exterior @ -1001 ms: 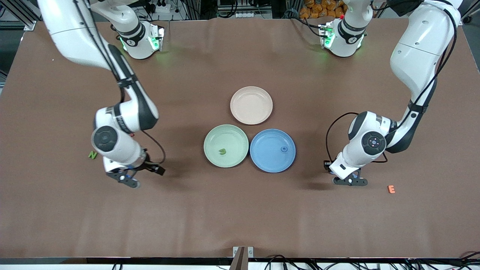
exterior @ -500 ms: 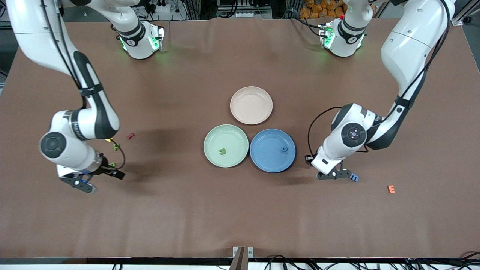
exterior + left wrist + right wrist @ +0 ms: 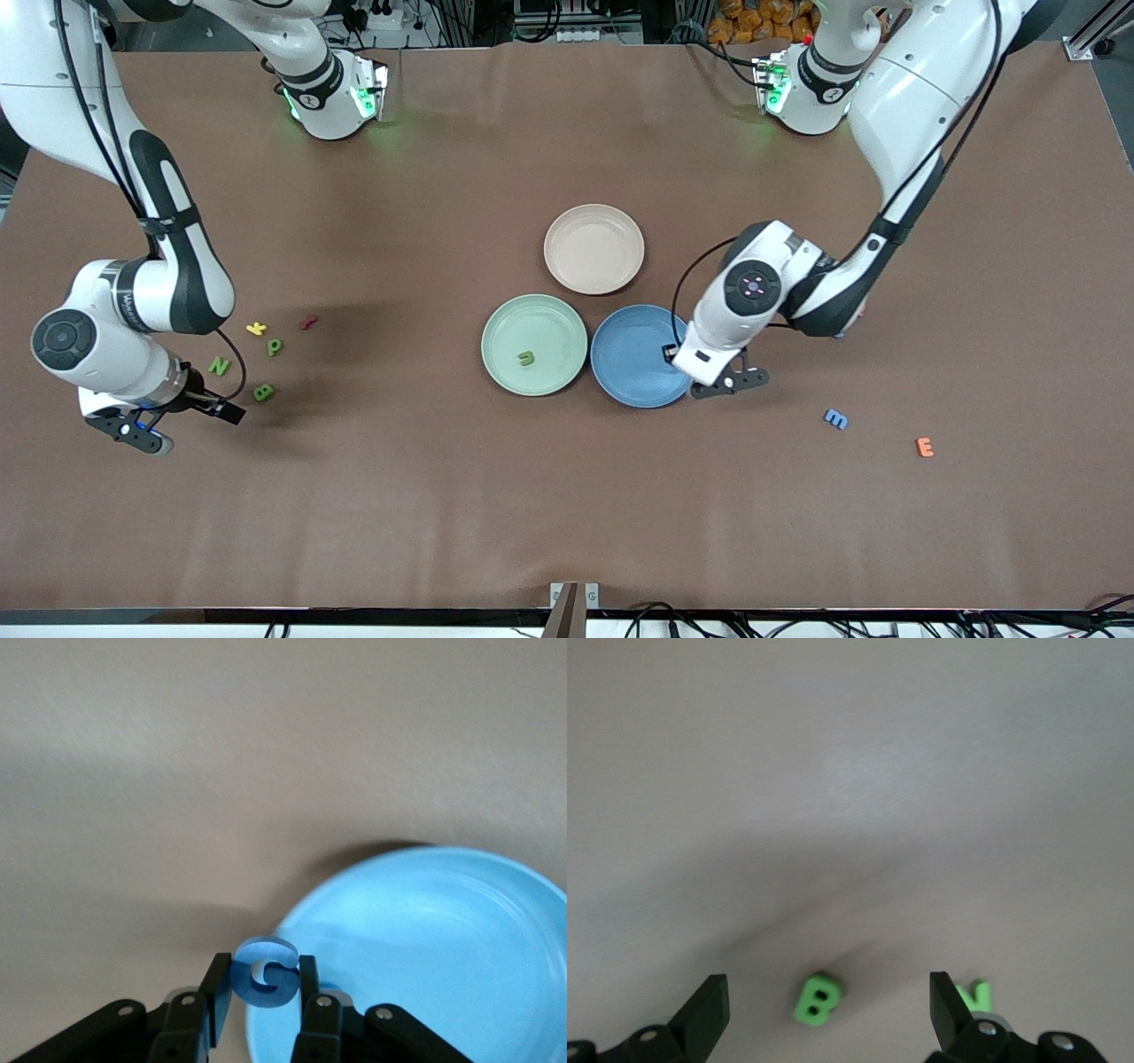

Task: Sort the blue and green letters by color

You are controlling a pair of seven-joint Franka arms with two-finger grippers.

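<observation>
My left gripper [image 3: 735, 383] is shut on a blue G [image 3: 264, 973], which stands upright between its fingers. It hangs over the rim of the blue plate [image 3: 620, 354] [image 3: 443, 930] at the side toward the left arm's end. A blue M [image 3: 835, 419] lies on the table nearer the front camera. A green U [image 3: 526, 358] lies in the green plate [image 3: 532, 319]. My right gripper [image 3: 133, 432] [image 3: 826, 1003] is open and holds nothing, low over the table beside green B [image 3: 263, 392] [image 3: 816, 999], N [image 3: 219, 365] [image 3: 974, 995] and P [image 3: 275, 347].
A yellow K [image 3: 256, 329] and a dark red letter [image 3: 307, 322] lie just past the green letters, farther from the front camera. An orange E [image 3: 924, 447] sits near the M. A pink plate [image 3: 594, 248] stands beside the other two plates.
My left gripper has carried the G from near the M to the blue plate's edge. My right arm has swung toward its end of the table, uncovering the green letters.
</observation>
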